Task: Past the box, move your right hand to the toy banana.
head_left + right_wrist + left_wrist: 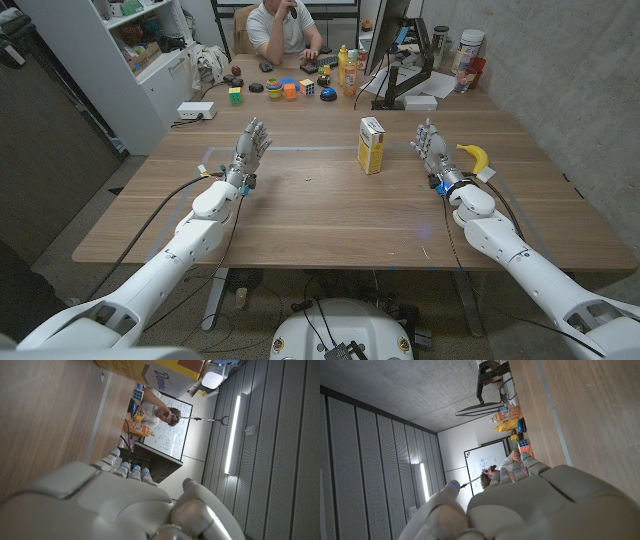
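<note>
Banana, yellow, curved, toy plastic (474, 157), lying on the wooden bench (330, 215) toward its right side, just beside the white right hand (434, 148) on that hand's outer, right flank. Long axis running roughly near-to-far with a slight lean, curve bulging rightward, far tip about level with the fingers (428, 133). Right hand standing on edge, fingers extended and slightly apart toward the far side, holding nothing. Small yellow-and-white upright cardboard box (371, 145) to the left of that hand, between the two arms, near the bench's middle. Judged from this: box already left of the right hand, so only a short sideways reach rightward needed to meet the banana. White left hand (250, 149) well apart on the left, fingers likewise extended and empty, far from the banana. Right arm clearly the nearer one. Person seated (285, 28) at the far end, behind scattered coloured toys.
</note>
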`<state>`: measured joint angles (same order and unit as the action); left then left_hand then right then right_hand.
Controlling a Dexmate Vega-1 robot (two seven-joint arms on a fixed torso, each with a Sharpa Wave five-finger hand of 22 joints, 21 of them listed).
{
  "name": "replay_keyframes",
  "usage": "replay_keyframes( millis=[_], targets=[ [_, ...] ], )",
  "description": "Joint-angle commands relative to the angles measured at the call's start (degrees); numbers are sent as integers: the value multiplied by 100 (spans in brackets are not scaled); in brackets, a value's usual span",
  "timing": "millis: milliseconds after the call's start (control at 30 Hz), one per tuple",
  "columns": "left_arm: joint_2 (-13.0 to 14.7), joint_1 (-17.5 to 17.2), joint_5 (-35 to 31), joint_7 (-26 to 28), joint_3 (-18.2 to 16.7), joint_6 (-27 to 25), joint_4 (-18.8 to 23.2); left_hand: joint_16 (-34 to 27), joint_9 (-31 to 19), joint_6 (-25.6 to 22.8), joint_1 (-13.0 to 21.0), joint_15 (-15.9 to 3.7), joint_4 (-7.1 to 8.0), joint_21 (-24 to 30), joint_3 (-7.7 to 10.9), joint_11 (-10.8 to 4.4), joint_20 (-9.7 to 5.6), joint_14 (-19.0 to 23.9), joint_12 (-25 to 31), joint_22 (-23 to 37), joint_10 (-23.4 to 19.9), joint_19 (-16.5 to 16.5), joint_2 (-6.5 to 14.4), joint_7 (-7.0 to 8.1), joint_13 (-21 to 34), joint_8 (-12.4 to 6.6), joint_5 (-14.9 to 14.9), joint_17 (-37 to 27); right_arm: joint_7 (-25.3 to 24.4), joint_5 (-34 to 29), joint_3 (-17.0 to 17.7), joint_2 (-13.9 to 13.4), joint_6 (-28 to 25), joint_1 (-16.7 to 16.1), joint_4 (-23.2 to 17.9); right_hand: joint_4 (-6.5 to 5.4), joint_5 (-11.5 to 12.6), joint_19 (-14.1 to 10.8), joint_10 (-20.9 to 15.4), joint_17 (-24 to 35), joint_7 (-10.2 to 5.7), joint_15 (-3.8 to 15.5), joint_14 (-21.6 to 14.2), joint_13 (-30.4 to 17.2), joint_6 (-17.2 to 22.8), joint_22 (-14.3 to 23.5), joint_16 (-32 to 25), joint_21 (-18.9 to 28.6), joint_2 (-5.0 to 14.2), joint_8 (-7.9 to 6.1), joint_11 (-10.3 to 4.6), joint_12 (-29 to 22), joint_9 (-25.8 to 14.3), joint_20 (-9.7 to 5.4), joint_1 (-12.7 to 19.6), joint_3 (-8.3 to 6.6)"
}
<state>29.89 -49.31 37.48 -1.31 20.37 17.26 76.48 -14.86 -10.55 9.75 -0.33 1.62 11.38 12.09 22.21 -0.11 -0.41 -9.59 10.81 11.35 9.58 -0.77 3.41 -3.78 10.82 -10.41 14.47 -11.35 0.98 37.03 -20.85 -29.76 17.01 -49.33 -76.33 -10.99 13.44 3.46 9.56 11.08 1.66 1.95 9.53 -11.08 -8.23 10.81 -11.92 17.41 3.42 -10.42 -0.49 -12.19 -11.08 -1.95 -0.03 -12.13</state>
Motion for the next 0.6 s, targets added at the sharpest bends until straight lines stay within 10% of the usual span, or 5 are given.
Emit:
replay_keyframes(
  millis=[33,133,267,600],
  targets=[
    [30,-77,31,41,-61,52,132,-23,-24,908,1,3,-11,36,35,3,-12,-531,39,21,786,-46,733,-22,19,-28,27,-14,-140,-162,2,-106,9,-73,-187,6,24,15,119,13,0,150,456,-14,-40,15,-42,27,671,-39,2,-31,-9,-605,-13,-31],
    [26,-71,19,54,-55,48,126,-27,-24,904,1,7,-11,37,35,-1,-13,-522,41,21,782,-41,733,-18,19,-30,27,-14,-365,-511,-53,-205,54,-70,-264,109,21,-43,18,-27,-26,61,342,-12,-8,10,-55,26,578,-49,89,-64,-6,-461,100,-40],
    [32,-59,-5,71,-34,10,132,-31,-24,865,1,6,-11,35,33,-12,82,-512,51,21,755,-47,731,-4,18,-43,29,-13,-1116,-1460,-189,-536,-282,-84,-710,368,-31,-619,-510,-99,-389,-367,-412,-3,594,1,-126,129,322,-185,203,-206,10,230,476,-64],
    [-16,-28,-27,55,13,18,66,-29,-25,867,-1,-4,-11,31,28,-14,76,-521,46,21,763,-59,726,-5,18,-39,30,-13,-2309,-3358,-444,-875,-902,27,-1288,630,-45,-1092,-1554,-96,-412,-332,-1222,9,1563,14,-137,190,215,-330,242,-489,16,370,915,-122]
  ],
)
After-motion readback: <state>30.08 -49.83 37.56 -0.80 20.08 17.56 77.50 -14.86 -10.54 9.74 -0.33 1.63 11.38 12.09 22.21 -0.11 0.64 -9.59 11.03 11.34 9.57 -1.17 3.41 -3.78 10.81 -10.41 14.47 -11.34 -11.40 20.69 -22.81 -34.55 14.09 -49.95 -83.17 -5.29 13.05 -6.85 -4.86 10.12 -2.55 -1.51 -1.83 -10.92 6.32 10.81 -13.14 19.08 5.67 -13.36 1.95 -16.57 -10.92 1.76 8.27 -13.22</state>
